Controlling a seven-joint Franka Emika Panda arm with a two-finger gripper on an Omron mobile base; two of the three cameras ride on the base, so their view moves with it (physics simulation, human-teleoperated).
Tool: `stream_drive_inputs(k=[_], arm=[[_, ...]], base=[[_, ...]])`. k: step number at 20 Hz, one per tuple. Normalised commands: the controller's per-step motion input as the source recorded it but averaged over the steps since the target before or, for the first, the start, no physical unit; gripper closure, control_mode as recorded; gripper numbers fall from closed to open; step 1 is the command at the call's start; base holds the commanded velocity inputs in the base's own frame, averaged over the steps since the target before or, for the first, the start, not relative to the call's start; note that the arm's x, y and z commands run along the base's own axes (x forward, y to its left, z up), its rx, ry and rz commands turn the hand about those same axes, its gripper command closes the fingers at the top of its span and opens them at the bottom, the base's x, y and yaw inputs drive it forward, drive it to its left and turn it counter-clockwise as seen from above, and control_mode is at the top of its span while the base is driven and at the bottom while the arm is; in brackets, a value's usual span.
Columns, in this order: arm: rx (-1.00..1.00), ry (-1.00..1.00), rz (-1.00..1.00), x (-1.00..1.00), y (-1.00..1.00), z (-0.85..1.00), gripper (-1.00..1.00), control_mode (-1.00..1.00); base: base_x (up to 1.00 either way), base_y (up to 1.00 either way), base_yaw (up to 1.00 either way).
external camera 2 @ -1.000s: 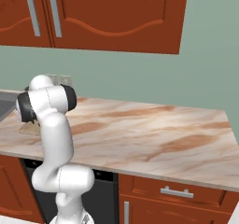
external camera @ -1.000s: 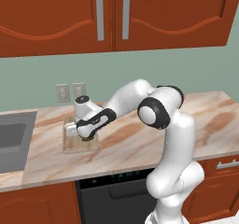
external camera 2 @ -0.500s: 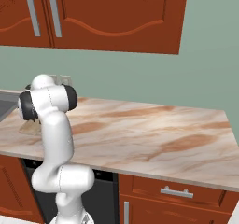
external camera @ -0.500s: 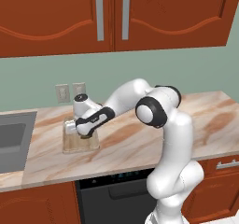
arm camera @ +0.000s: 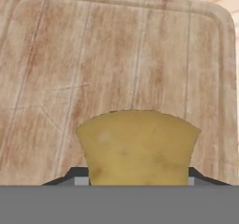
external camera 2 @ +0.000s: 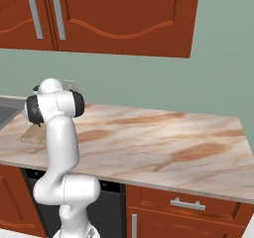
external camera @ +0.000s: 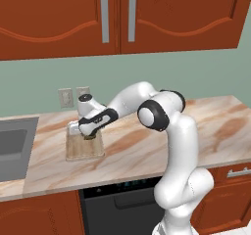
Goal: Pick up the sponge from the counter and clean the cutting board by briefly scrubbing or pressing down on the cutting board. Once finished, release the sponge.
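A simulated kitchen with red-brown wooden wall cabinets (external camera: pixel 112 18) over a pale green wall, and below them the long beige-pink marbled stone counter (external camera: pixel 206 126) with orange-brown veins. The flat rectangular light-tan wooden cutting board (external camera: pixel 84 147) with rounded corners lies on the counter, just right of the grey sink basin (external camera: pixel 12 148) and near the counter's front half; in the right base view its corner (external camera 2: pixel 31 135) shows beside the arm. A white wall socket plate (external camera: pixel 65 97) sits on the wall behind the board.

The white arm reaches left over the board, and its two-finger gripper (external camera: pixel 88 135) points down at the board's upper middle. In the hand view the fingers are clamped on the small mustard-yellow sponge (arm camera: pixel 137 148), which juts out from between them, with the dark fingertips (arm camera: pixel 77 174) just visible at its sides. The sponge sits over the board's grain stripes (arm camera: pixel 116 55), close to the surface; whether it presses on the wood cannot be told.
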Motion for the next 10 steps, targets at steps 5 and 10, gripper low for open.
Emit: stream_drive_inputs(k=[5,10], arm=[[-0.07,0.00,0.00,0.22,0.00,-0.67,1.00,-1.00],[-0.01,0.00,0.00,0.38,0.00,-0.22,1.00,-1.00]], base=[[0.00,0.00,0.00],[0.00,0.00,0.00]])
